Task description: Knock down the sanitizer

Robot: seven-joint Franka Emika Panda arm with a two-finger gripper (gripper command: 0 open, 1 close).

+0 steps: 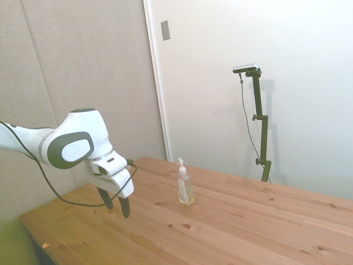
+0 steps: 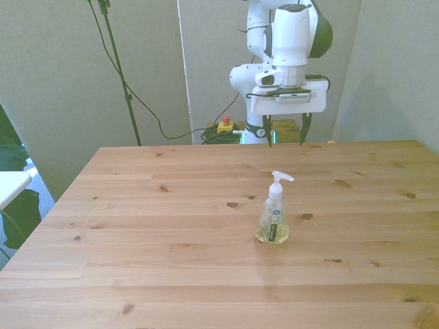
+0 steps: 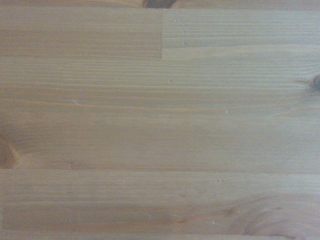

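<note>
The sanitizer (image 1: 185, 189) (image 2: 273, 221) stands upright near the middle of the wooden table (image 1: 237, 226) (image 2: 171, 226), a small clear pump bottle with yellowish liquid low down and a white nozzle. My gripper (image 1: 117, 207) (image 2: 284, 134) hangs open above the table's edge on the robot's side, fingers pointing down, well apart from the bottle and holding nothing. In the side view it is to the left of the bottle. The wrist view holds only bare wood (image 3: 160, 120).
A green plant (image 2: 14, 199) and a white surface (image 2: 12, 184) sit off the front view's left edge of the table. Cables and a red button (image 2: 224, 123) lie on a stand behind the table.
</note>
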